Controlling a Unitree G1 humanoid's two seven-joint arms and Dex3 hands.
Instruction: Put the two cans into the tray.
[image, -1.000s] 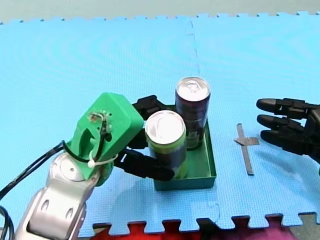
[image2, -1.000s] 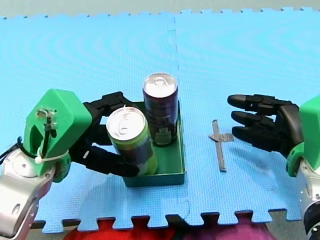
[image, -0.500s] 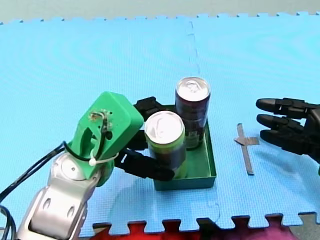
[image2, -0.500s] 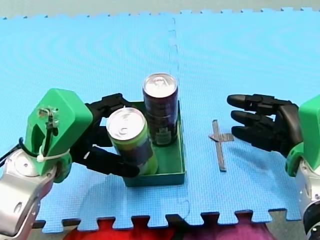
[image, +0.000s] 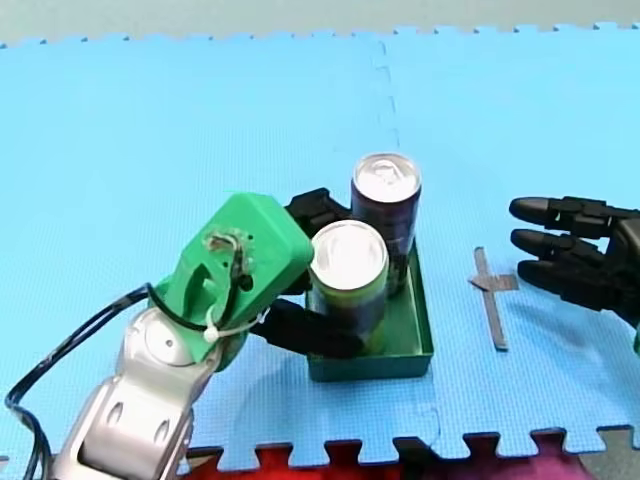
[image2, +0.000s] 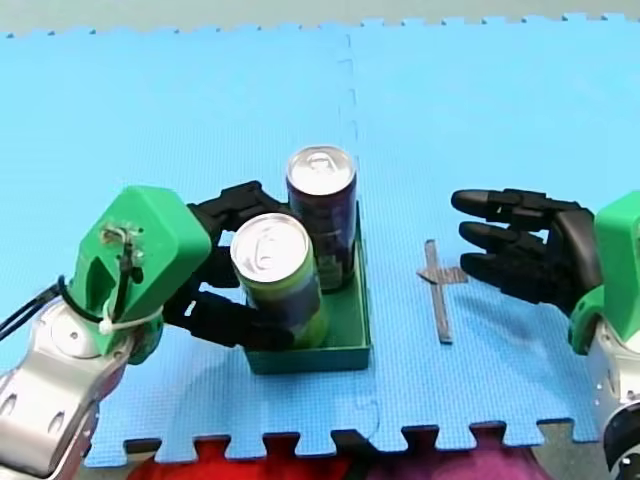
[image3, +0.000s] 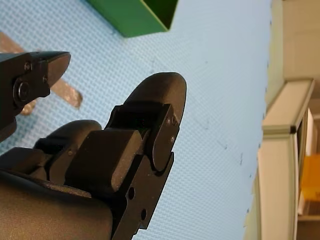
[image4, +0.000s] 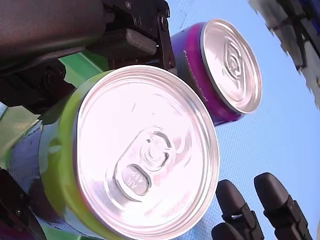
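The green can is lower middle of the frame, in the near end of the tray. The robot's left hand is clamped round it, with black fingers curling behind and another pressing the near side. I can't tell if its base is flat on the tray floor. The purple can stands upright at the tray's far end, right behind the green one. They're close enough that I can't say whether they touch. The right hand is at the right edge, over the foam mat, holding nothing.

My worry is the letting go. If the can isn't seated, it could tip over the low wall. The fingers could also drag on the way out and knock it into the purple one, since there's barely any gap.

Both cans are tall, slim, smooth metal cylinders with shiny silver tops, so slippery I'd guess. The tray is shallow, rectangular and thin-walled, probably light plastic. The mat is a dimpled blue puzzle-edge type. A flat grey strip lies right of the tray.
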